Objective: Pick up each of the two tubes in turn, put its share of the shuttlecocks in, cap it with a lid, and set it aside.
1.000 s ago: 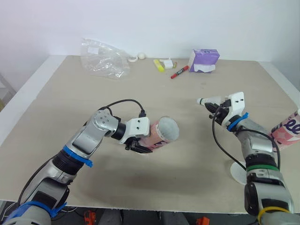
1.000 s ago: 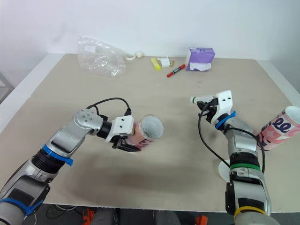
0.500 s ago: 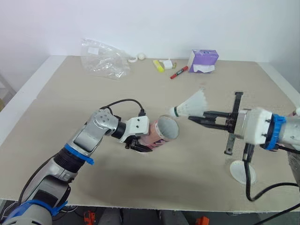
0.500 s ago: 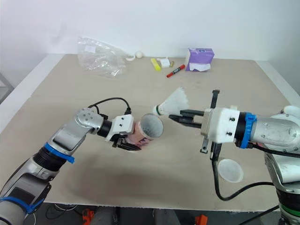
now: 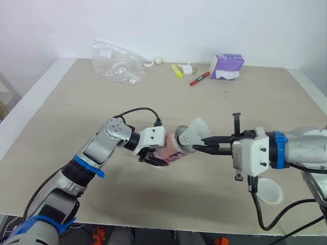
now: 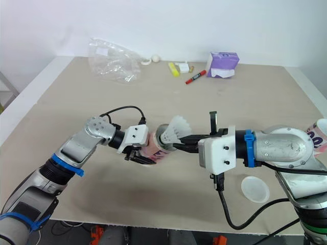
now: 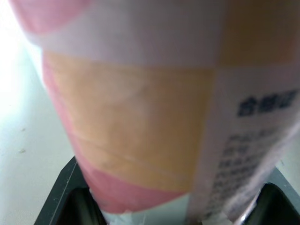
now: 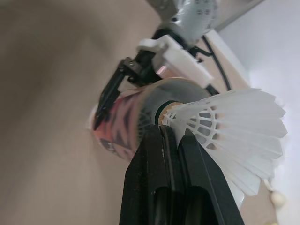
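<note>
**Left eye view.** The left pincer (image 5: 153, 157) pinches a pink-and-orange cardboard tube (image 5: 172, 149) round its body. The tube is held tilted upward, with its open mouth facing the right pincer (image 5: 203, 148). The right pincer is pressed together on a white feathered shuttlecock (image 5: 194, 133), whose cork end is at the tube's mouth. A round translucent plastic lid (image 5: 269, 190) lies on the pale desk (image 5: 76, 102), below and just to the right of that pincer.

**Right eye view.** A second pink tube (image 6: 320, 142) stands well to the right of the right pincer.

**Left wrist view.** Black fingers (image 7: 70, 199) flank the tube. Its dark blue print is too blurred to read.

**Right wrist view.** The grip sits at the base of the skirt, beside the cork. The shuttlecock is probably very light, and its feathers are fragile, so a hold near the cork suits it. The tube looks light and stiff but crushable.
</note>
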Robot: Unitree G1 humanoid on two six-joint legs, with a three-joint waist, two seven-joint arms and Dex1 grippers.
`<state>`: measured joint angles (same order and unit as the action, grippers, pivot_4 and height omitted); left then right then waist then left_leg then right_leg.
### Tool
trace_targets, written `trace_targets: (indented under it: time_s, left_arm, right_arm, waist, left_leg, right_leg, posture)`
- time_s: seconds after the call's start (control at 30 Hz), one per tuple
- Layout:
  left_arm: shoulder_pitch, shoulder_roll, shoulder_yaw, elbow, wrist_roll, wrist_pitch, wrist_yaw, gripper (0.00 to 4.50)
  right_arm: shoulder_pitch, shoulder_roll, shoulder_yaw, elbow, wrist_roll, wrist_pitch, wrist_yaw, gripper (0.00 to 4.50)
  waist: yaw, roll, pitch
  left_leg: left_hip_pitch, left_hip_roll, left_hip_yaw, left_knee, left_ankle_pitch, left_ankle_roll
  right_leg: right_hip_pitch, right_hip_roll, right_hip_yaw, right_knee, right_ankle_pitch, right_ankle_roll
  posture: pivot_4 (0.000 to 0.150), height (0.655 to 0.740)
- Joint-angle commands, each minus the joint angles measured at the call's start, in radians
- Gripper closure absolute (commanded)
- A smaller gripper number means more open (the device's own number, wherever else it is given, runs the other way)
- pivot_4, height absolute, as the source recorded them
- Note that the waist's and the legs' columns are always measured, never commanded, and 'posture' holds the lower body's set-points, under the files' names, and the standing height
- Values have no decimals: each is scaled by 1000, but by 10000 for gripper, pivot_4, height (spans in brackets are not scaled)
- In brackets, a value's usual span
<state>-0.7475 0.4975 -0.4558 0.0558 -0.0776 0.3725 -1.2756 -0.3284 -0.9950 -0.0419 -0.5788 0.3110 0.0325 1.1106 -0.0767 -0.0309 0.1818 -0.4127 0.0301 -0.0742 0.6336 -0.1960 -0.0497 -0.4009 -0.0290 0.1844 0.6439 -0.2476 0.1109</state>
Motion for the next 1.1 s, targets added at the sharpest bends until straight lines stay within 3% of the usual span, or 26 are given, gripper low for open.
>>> trace_targets:
  time_s: [0.03,0.1,0.2,0.23,0.27,0.33,0.47,0.6,0.77,0.9,0.97,1.1]
  left_arm:
    - [10,23,-11,25,51,25,34,17703]
    - [12,24,-11,21,51,27,35,17703]
    - [13,24,-12,20,51,27,36,17703]
    - [13,23,-12,20,51,27,36,17703]
    - [13,23,-12,20,51,27,37,17703]
    - [12,20,-14,24,52,25,37,17703]
    - [11,17,-17,27,53,21,36,17703]
    - [9,17,-20,28,52,17,33,17703]
    - [2,16,-25,32,55,12,29,17703]
    - [-8,15,-28,47,60,1,26,17703]
    - [-13,14,-31,55,60,-4,25,17703]
    - [-25,11,-32,72,62,-14,24,17703]
  right_arm:
    - [1,-14,-19,-43,11,-11,13,38215]
    - [-1,-20,-28,-45,22,-6,22,32840]
    - [-10,-26,-48,-45,51,12,33,19695]
    - [-10,-29,-54,-46,59,17,36,17808]
    - [-8,-33,-65,-47,78,31,38,10443]
    - [-6,-26,-126,-54,192,127,2,1337]
    - [-33,-46,-243,-10,378,330,-63,479]
    - [-97,-88,-260,78,404,421,-72,479]
    - [-212,-121,-164,116,370,443,-26,22397]
    - [-318,-73,14,63,317,452,0,33944]
    - [-338,-55,93,63,252,427,25,43446]
    - [-373,-30,218,103,117,370,74,44333]
  waist:
    - [0,0,0]
    - [0,0,0]
    - [0,0,0]
    - [0,0,0]
    - [0,0,0]
    - [0,0,0]
    - [1,0,0]
    - [1,0,0]
    - [0,1,0]
    - [0,1,-1]
    - [2,1,0]
    - [2,1,0]
  left_leg:
    - [0,0,0,0,0,0]
    - [0,0,0,0,0,0]
    - [0,0,0,0,0,0]
    - [0,0,0,0,0,0]
    - [0,0,0,0,0,0]
    - [0,0,0,0,0,0]
    - [0,0,0,0,0,0]
    - [0,0,0,0,0,0]
    - [0,0,0,0,0,0]
    - [-1,0,0,-1,0,0]
    - [0,0,0,-1,0,0]
    - [-3,0,1,0,0,0]
  right_leg:
    - [0,0,0,0,0,0]
    - [0,0,0,0,0,0]
    - [0,0,0,0,0,0]
    - [0,0,0,0,0,0]
    - [0,0,0,0,0,0]
    - [0,0,0,0,0,0]
    - [0,0,0,0,0,0]
    - [0,0,0,0,1,0]
    - [0,0,0,0,1,0]
    - [-1,0,0,0,1,0]
    - [-2,0,0,0,1,0]
    - [-3,-1,0,0,1,0]
  posture:
    - [1500,7400]
    - [1500,7400]
    - [1500,7400]
    - [1500,7400]
    - [1500,7400]
    - [1500,7400]
    - [1500,7400]
    - [1500,7400]
    - [1500,7400]
    - [1500,7400]
    - [1500,7400]
    - [1500,7400]
